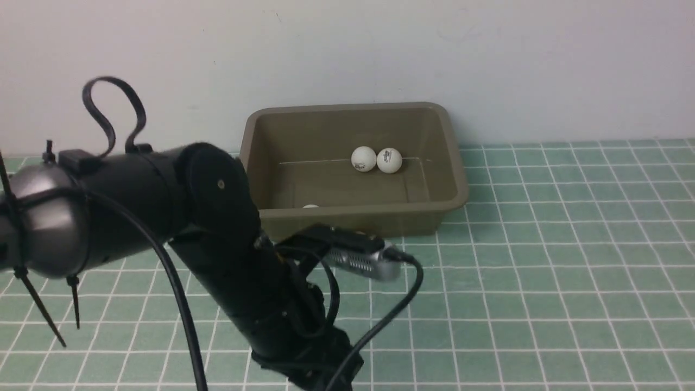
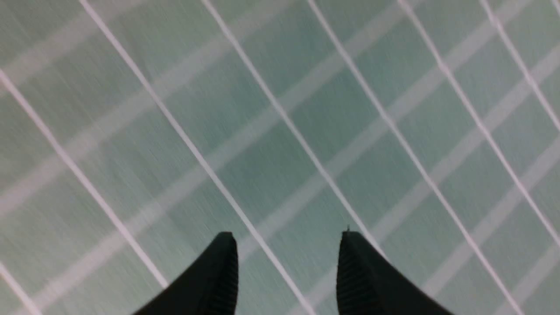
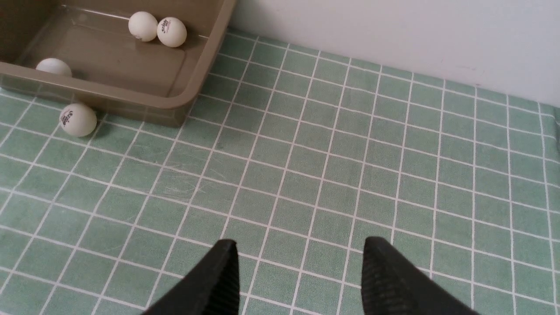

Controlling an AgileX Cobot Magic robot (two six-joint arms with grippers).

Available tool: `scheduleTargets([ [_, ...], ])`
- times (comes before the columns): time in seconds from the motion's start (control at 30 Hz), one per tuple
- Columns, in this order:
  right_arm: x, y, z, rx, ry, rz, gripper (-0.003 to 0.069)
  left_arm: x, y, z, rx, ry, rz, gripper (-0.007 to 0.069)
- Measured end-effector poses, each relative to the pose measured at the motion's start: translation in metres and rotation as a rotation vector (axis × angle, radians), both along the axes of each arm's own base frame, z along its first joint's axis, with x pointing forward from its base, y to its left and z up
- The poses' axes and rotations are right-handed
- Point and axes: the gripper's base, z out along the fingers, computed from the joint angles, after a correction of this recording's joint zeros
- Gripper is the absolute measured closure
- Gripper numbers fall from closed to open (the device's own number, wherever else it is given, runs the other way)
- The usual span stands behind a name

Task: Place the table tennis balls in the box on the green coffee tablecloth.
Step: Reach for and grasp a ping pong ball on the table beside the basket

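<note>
Smooth white balls (image 3: pixel 171 32) in and beside rounded olive plastic tub (image 3: pixel 131 97) on gridded teal cloth (image 3: pixel 306 153); left gripper (image 2: pixel 287 238), right gripper (image 3: pixel 299 243) agape, empty.

Off-white wall (image 1: pixel 488 54) across back of scene, plain, few faint marks

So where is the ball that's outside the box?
The ball lies on the cloth beside the box's near wall, seen only in the right wrist view; the left arm blocks the front view.

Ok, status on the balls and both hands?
Left hand open, empty. Right hand open, empty. Three balls in box, fourth ball on cloth beside its outer wall. Nothing blocking it.
</note>
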Motion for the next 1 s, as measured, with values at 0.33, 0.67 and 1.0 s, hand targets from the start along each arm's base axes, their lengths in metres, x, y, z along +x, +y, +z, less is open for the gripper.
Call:
scheduleTargets([
  [0.33,0.0,-0.001,0.0,-0.008,-0.002,-0.003,0.0303,0.034,0.005,-0.007,-0.041,-0.195,0.157,0.0336],
  [0.67,0.001,-0.001,0.001,-0.008,-0.014,-0.003,0.0303,0.061,0.016,-0.023,-0.031,-0.305,0.276,0.0336],
  [1.0,0.001,0.0,0.002,-0.007,-0.027,-0.002,0.0303,0.064,0.015,-0.03,0.0,-0.345,0.243,0.0298],
])
